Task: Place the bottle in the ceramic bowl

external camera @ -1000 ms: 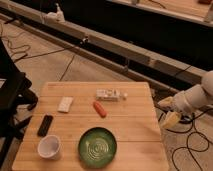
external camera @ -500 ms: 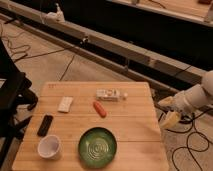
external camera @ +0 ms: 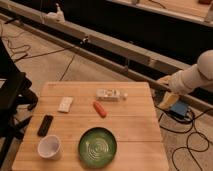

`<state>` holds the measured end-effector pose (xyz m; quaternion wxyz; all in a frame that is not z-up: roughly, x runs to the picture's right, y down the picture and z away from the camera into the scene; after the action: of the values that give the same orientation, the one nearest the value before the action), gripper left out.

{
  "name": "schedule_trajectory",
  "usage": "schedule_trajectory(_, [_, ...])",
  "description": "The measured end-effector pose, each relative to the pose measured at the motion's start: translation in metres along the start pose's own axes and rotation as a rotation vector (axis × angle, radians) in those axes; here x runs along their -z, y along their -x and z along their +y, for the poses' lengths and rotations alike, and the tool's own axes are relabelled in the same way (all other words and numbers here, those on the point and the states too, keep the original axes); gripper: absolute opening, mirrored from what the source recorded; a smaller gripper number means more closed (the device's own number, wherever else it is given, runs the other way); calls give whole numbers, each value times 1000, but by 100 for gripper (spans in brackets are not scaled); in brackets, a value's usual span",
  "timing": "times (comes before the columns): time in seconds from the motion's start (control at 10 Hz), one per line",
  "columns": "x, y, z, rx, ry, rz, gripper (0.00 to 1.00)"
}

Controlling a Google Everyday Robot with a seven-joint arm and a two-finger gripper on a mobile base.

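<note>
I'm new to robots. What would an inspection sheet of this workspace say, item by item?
Surface: wooden table, with the things on it spread apart.
Job's things: bottle lying on its side near the far edge; green ceramic bowl at the near edge, with nothing in it.
Clutter: orange piece, white packet, black bar, white cup.
Grippers: gripper beyond the table's right edge, apart from the bottle.
Cables: cables loose on the floor at right.
Surroundings: metal rail behind; blue box on the floor.
</note>
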<state>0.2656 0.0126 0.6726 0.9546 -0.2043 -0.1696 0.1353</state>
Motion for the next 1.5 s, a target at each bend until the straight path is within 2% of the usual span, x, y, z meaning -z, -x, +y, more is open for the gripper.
schedule_trajectory(0.2, [-26, 20, -18, 34, 16, 15, 80])
schedule_trajectory(0.4, [-56, 36, -25, 14, 61, -10, 80])
schedule_trajectory(0.6, [-90, 63, -31, -13, 121, -98, 80])
schedule_trajectory(0.8, [-113, 94, -42, -21, 153, -216, 80])
schedule_trajectory(0.9, [-120, 105, -44, -19, 172, -261, 80])
schedule_trajectory(1.0, [-123, 110, -44, -18, 185, -284, 80])
schedule_trajectory(1.5, [-123, 110, -44, -18, 186, -285, 80])
